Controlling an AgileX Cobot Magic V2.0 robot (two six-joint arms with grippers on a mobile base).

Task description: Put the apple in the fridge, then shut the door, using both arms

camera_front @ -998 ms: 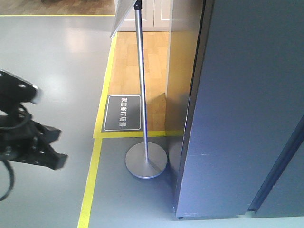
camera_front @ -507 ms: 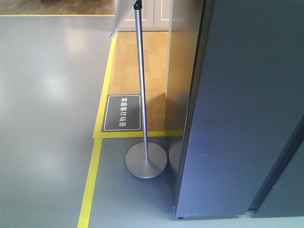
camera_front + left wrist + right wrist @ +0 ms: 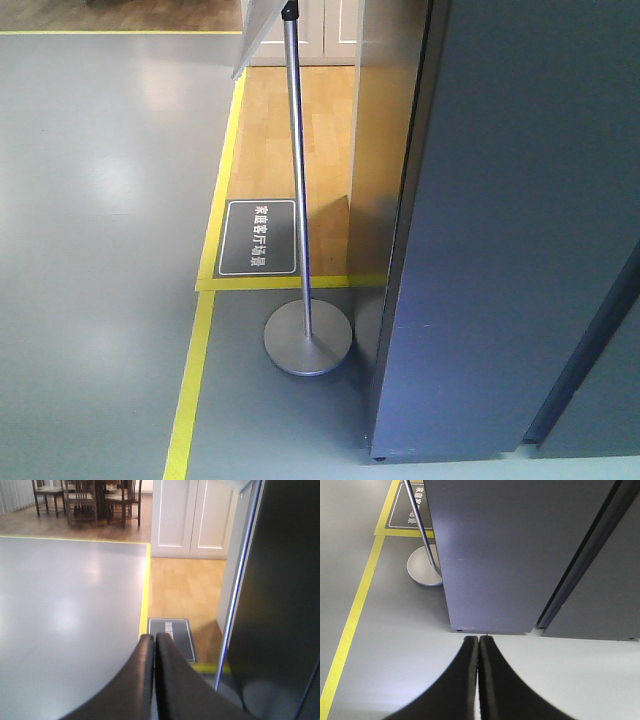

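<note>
left gripper pressed together, empty, over grey floor beside yellow tape line. right gripper likewise together, empty, facing fridge base. door nearly flush, narrow dark seam. apple nowhere visible. sign stand just left of fridge corner.

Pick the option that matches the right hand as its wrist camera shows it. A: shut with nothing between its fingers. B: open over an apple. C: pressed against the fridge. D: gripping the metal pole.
A: the right hand has its fingers pressed together with nothing between them, held over pale floor short of the dark grey fridge, and the pole stand stands off to the left.
</note>
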